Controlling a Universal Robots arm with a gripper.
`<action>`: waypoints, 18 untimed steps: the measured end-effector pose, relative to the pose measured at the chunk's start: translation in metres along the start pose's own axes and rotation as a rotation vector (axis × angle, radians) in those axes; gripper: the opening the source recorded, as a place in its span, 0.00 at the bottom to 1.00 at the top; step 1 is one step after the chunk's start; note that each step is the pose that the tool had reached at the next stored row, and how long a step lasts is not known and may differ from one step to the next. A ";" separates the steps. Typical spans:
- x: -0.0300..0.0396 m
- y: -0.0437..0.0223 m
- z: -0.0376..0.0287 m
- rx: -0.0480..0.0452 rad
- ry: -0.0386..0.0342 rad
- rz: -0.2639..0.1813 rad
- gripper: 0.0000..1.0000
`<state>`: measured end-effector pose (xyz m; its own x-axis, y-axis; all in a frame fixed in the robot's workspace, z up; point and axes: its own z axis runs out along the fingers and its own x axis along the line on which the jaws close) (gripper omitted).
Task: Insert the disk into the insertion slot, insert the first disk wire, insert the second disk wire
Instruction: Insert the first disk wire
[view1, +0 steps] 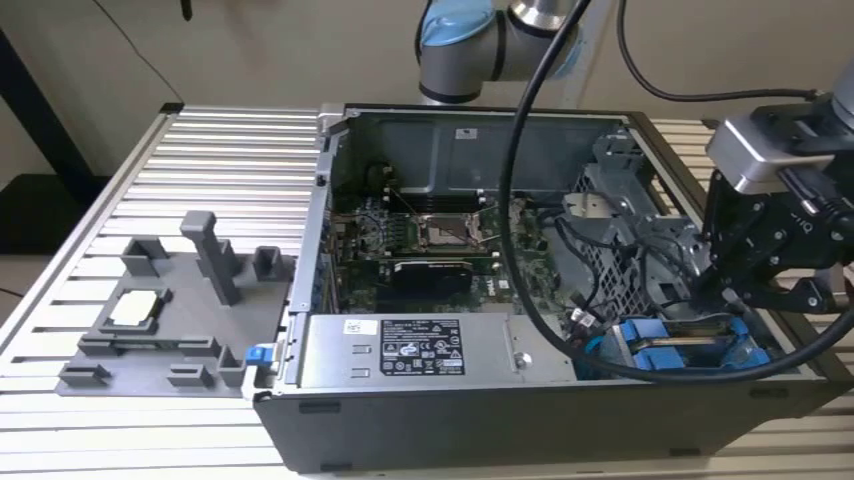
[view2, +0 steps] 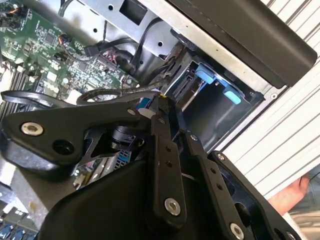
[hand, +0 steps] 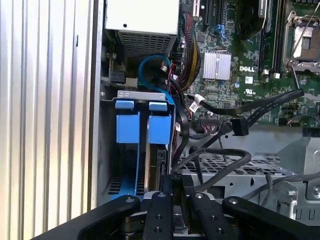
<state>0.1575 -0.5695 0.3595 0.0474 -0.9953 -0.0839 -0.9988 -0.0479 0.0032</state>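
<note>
One pincer (hand: 176, 184) near disk (hand: 160, 129) end; disk inside insertion slot (hand: 107, 155).

1. A computer case (view1: 400, 430) is laid open on the tabletop (view1: 200, 150).
2. A parts fixture (view1: 160, 330) is set on the tabletop just beside the case, at the exterior view's left.
3. A motherboard (view1: 441, 235) is mounted in the middle of the case.
4. A power supply (view1: 407, 350) is seated before the motherboard, along the near wall.
5. The insertion slot (hand: 106, 160) is found beside the power supply, in the near corner at the exterior view's right.
6. The disk (hand: 160, 129) is stood on edge in the slot, beside a second carrier (hand: 126, 125).
7. Cables (hand: 220, 155) are draped between slot and motherboard.
</note>
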 end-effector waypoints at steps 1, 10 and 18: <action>0.0000 0.0000 0.0007 -0.0002 0.0053 0.000 0.19; 0.0008 -0.0032 0.0078 0.0000 0.0550 0.009 0.19; -0.0009 -0.0069 0.0109 0.0011 0.0586 0.032 0.19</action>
<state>0.1643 -0.5673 0.3487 0.0162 -0.9995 -0.0253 -0.9999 -0.0163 0.0038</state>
